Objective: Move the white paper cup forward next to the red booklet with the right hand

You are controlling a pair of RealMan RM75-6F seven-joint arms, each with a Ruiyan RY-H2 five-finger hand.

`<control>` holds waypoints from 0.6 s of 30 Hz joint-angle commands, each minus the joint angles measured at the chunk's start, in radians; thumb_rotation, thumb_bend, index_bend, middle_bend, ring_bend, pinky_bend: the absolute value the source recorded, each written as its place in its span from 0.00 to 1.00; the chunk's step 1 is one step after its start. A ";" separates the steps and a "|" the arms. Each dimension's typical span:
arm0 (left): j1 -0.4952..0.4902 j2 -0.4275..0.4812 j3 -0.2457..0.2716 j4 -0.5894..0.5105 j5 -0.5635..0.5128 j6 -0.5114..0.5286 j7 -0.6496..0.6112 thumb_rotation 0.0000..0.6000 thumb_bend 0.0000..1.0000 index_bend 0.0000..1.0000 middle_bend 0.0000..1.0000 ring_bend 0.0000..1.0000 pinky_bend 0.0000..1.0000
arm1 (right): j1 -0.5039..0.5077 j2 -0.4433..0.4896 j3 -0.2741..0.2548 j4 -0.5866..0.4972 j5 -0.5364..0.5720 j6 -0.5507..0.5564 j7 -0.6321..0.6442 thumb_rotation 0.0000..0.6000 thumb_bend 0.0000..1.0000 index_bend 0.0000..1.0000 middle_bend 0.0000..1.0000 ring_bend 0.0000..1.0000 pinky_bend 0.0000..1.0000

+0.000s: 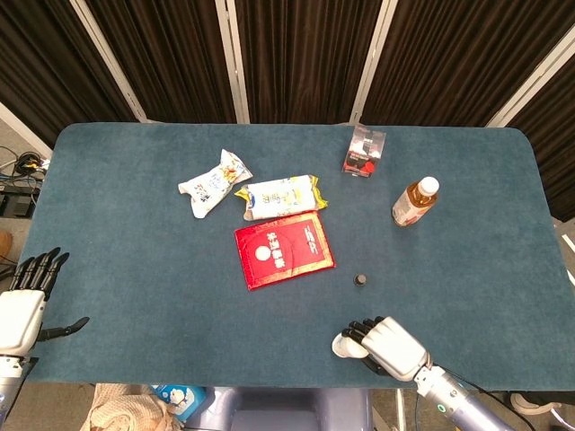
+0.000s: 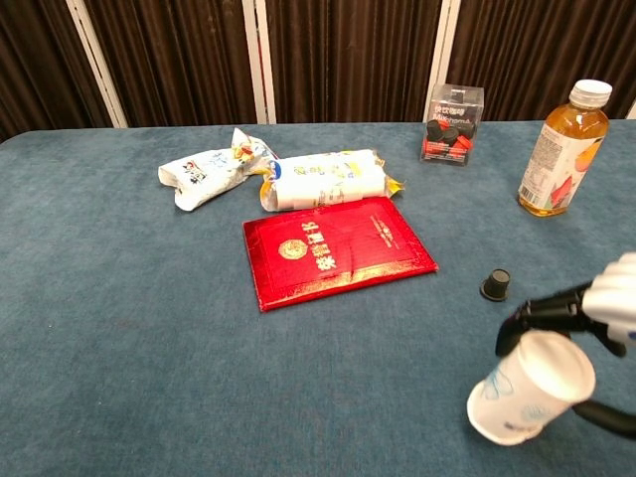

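The white paper cup [image 2: 529,390] is upside down and tilted, its wide rim toward the lower left, near the front right of the table. My right hand [image 2: 584,328] grips it, dark fingers [image 2: 542,313] curled over the top and the thumb below. In the head view the cup [image 1: 342,344] peeks out left of the same hand [image 1: 386,346]. The red booklet [image 1: 283,250] [image 2: 335,248] lies flat mid-table, well to the cup's far left. My left hand [image 1: 27,301] rests open at the table's left front edge, holding nothing.
A small black cap [image 2: 495,284] sits between cup and booklet. Two snack packets [image 1: 214,183] [image 1: 280,197] lie behind the booklet. A tea bottle [image 1: 415,202] and a clear box [image 1: 364,150] stand at the back right. The blue cloth table [image 1: 135,251] spreads around them.
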 commanded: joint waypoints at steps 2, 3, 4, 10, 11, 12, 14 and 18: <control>0.000 0.000 0.000 0.000 0.000 -0.001 -0.001 1.00 0.00 0.00 0.00 0.00 0.02 | 0.009 0.018 0.033 -0.029 0.024 0.019 -0.013 1.00 0.46 0.42 0.36 0.43 0.57; 0.000 0.000 0.000 0.000 0.000 -0.001 -0.001 1.00 0.00 0.00 0.00 0.00 0.02 | 0.010 0.022 0.045 -0.033 0.035 0.028 -0.018 1.00 0.46 0.42 0.36 0.43 0.57; -0.001 0.000 0.000 0.000 -0.001 -0.001 0.000 1.00 0.00 0.00 0.00 0.00 0.02 | 0.010 0.023 0.058 -0.035 0.047 0.036 -0.023 1.00 0.46 0.42 0.36 0.43 0.57; -0.001 -0.001 0.000 0.000 -0.001 -0.001 0.002 1.00 0.00 0.00 0.00 0.00 0.02 | 0.010 0.012 0.113 -0.018 0.124 0.059 -0.047 1.00 0.46 0.42 0.36 0.43 0.57; -0.001 -0.001 -0.001 0.000 -0.001 -0.001 0.002 1.00 0.00 0.00 0.00 0.00 0.02 | 0.010 0.009 0.119 -0.013 0.137 0.059 -0.049 1.00 0.46 0.42 0.36 0.43 0.57; -0.001 -0.001 -0.001 0.000 -0.001 -0.001 0.002 1.00 0.00 0.00 0.00 0.00 0.02 | 0.011 0.003 0.128 -0.002 0.156 0.057 -0.050 1.00 0.46 0.42 0.36 0.43 0.57; -0.001 -0.001 -0.001 0.000 -0.002 -0.002 0.002 1.00 0.00 0.00 0.00 0.00 0.02 | 0.014 -0.007 0.139 0.014 0.180 0.054 -0.056 1.00 0.46 0.42 0.36 0.43 0.57; -0.001 -0.002 0.000 0.000 -0.001 -0.002 0.003 1.00 0.00 0.00 0.00 0.00 0.02 | 0.017 -0.030 0.149 0.048 0.221 0.046 -0.066 1.00 0.46 0.42 0.36 0.43 0.57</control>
